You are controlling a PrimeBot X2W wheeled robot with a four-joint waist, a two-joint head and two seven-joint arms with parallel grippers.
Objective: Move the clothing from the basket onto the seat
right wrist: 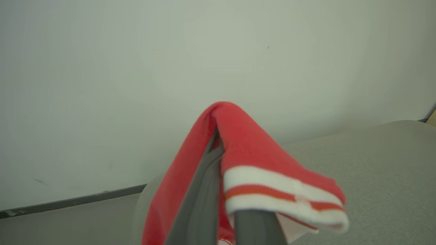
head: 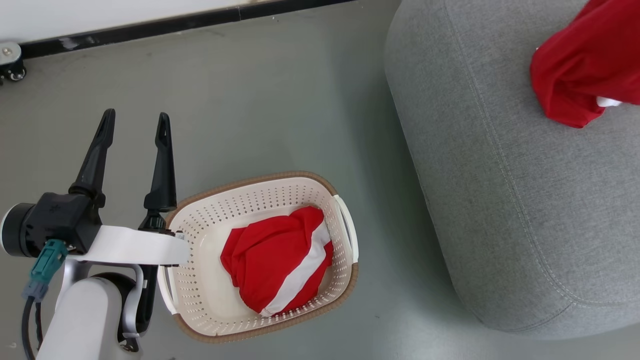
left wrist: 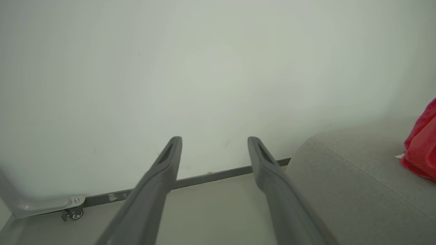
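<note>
Grey floor (head: 250, 100) (white wall (left wrist: 218, 68) behind) — basket (head: 260, 179) beside seat (head: 525, 210).

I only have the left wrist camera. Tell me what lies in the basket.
Observer: One red garment with a white stripe lies bunched in the basket, toward its right end.
Operator: Report the right tool.
Observer: It is shut on a second red garment with striped trim, held over the seat.
Operator: Place my left tool against the basket.
Observer: The left tool points past the basket's left end, over the floor.
</note>
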